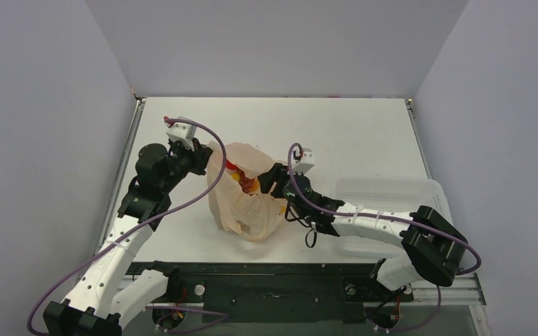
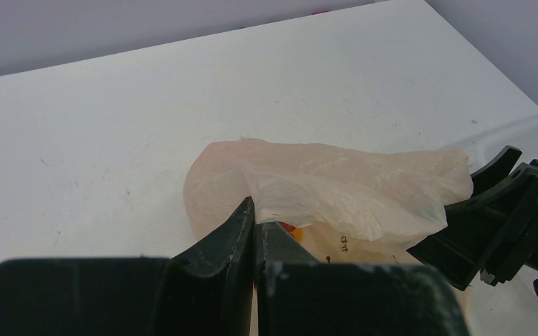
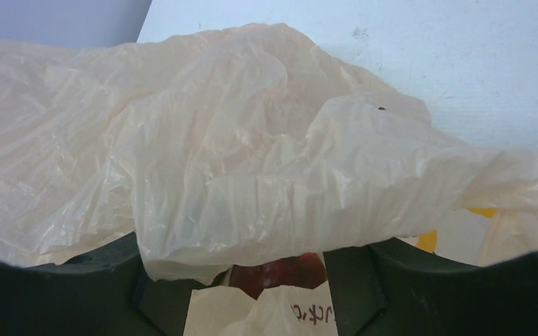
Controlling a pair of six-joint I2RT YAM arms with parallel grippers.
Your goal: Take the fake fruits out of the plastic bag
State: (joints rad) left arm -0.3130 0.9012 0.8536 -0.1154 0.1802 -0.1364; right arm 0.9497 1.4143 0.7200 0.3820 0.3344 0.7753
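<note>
Left fingers (image 2: 232, 234) pinch crinkly, translucent peach bag (image 1: 249, 203).

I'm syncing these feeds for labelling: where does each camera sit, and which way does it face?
Top external: above, behind the bases, looking down on the table; left arm and right arm show.
Left wrist: on the left gripper, looking along its shut fingers pinching the plastic bag.
Right wrist: on the right gripper, looking past open fingers at bag and red fruit.
Shared: the bag, in all three.
</note>
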